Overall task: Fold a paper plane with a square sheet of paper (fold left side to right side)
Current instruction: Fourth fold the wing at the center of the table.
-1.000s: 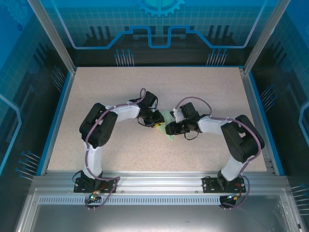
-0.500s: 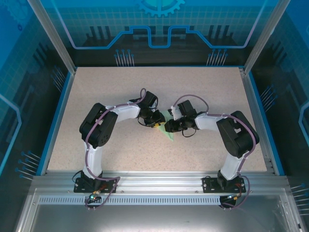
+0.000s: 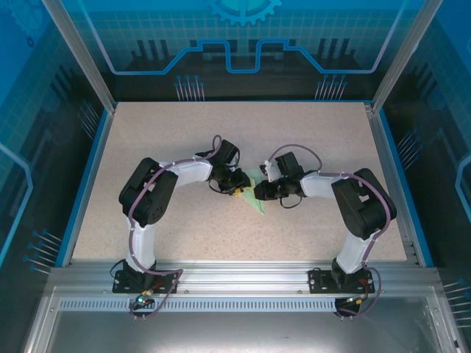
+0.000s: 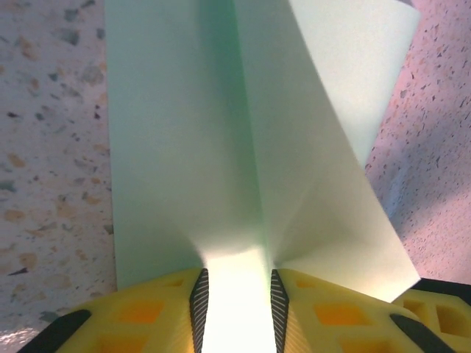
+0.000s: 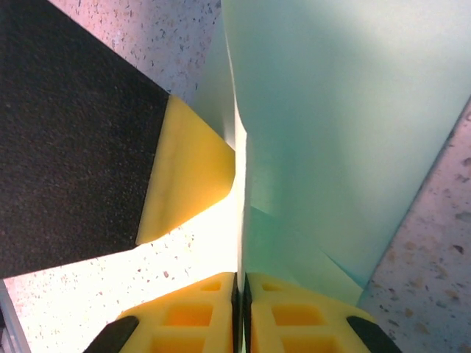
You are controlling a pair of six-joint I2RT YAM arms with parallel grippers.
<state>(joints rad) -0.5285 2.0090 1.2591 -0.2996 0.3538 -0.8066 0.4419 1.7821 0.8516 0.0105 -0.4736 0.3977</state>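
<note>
Speckled beige table (image 3: 309,132), blue rim (image 3: 85,184), blue-patterned walls (image 3: 243,44).

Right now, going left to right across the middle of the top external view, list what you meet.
Table's blue left rim → left arm's elbow → left gripper → square sheet of paper → right gripper → right arm's elbow → table's blue right rim.

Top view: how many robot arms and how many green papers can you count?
Arms: 2, the left arm and the right arm
Green paper: 1
Total: 3
</note>
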